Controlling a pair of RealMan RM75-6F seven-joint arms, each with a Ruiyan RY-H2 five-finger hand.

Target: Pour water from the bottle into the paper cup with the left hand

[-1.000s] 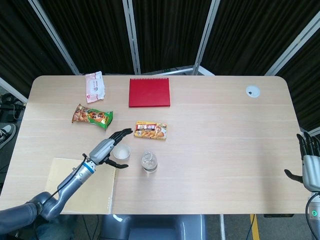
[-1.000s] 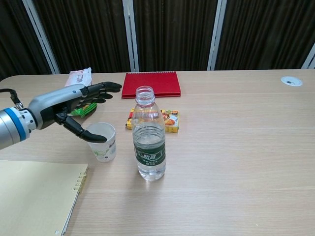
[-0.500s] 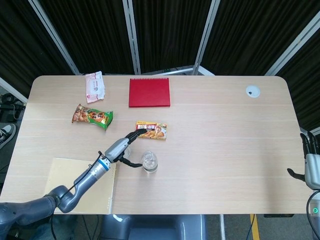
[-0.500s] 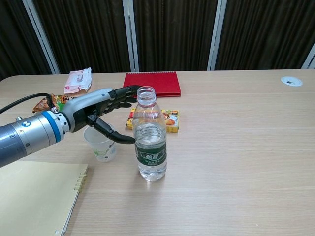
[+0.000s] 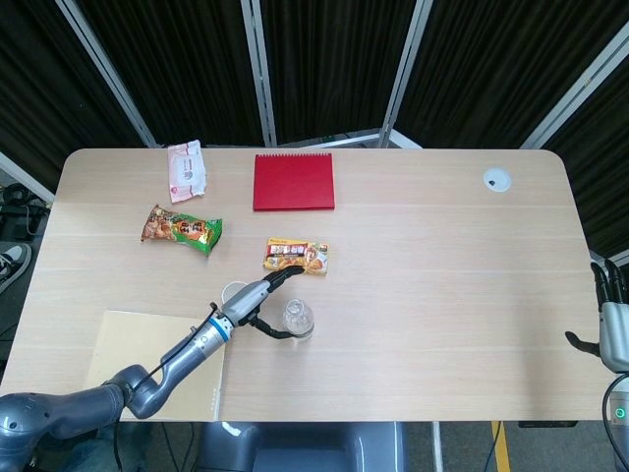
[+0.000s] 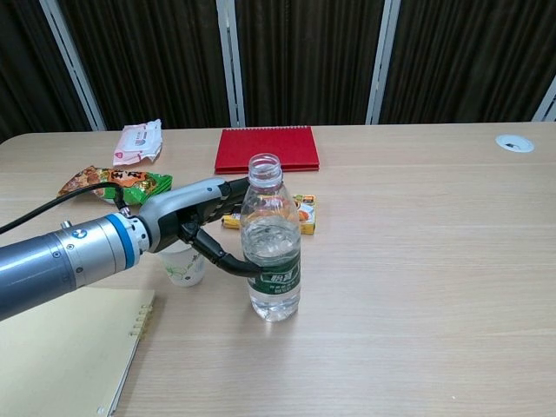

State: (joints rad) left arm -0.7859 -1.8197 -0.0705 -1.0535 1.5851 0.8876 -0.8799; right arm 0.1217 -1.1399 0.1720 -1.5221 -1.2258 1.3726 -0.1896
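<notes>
the bottle (image 6: 274,252) stands near the table's front edge with no cap on and water inside. just left of it sits the paper cup (image 6: 184,265); i cannot see inside it. the left hand (image 6: 204,224) is open beside the bottle. far right, the right hand (image 5: 609,320) hangs open, holding nothing.

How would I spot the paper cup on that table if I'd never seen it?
Find the clear bottle near the table's front edge. The paper cup stands just left of it, half hidden behind the left hand. It's small, white and open-topped, unlike the flat packets around it.
</notes>
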